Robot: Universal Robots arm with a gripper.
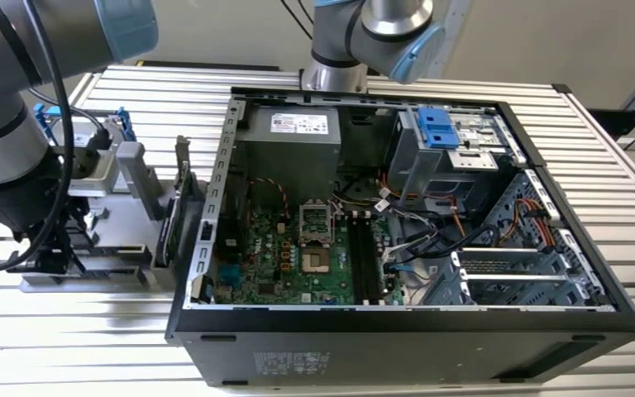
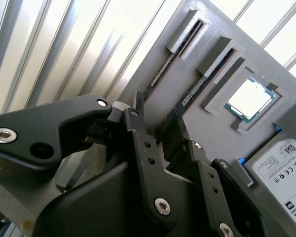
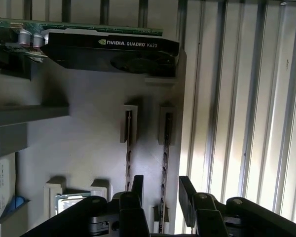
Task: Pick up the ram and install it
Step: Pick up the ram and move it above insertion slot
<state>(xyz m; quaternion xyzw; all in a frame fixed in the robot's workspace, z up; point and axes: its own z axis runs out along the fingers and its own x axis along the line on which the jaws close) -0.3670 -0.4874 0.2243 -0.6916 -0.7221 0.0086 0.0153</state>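
While hovering with the gripper (image 3: 161, 183) over a gray fixture (image 3: 89, 123), holds the fingers (image 3: 186, 191) spread, one to each side of the ram (image 3: 164, 160). Leaves a gap between each finger and the stick in the first wrist view, so not pinching it. Finds the ram standing on edge in the fixture's outermost slot, the one just beside the slatted metal tabletop (image 3: 246, 98). Shows a second stick (image 3: 128, 158) on edge in the neighbouring slot, parallel and close by.

Gives the same account in the second wrist view: fingers (image 2: 138, 123) apart, ram (image 2: 162, 71) running in line with the gap between them, second stick (image 2: 193, 89) beside it. Beyond the two slots, seats a processor chip (image 2: 250, 98) flat in a square pocket and, near that, a hard drive (image 2: 281, 163) with a white label. At the fixture's other end in the first wrist view, carries a graphics card (image 3: 108, 49).

In the exterior view, places the arm (image 1: 9, 141) and the fixture (image 1: 130, 178) at the exterior view's left, with the open computer case (image 1: 406, 327) just beside them on the tabletop (image 1: 75, 347). Lays the case on its side, motherboard (image 1: 284, 256) facing up, long dark memory slots (image 1: 364, 256) near the processor socket.
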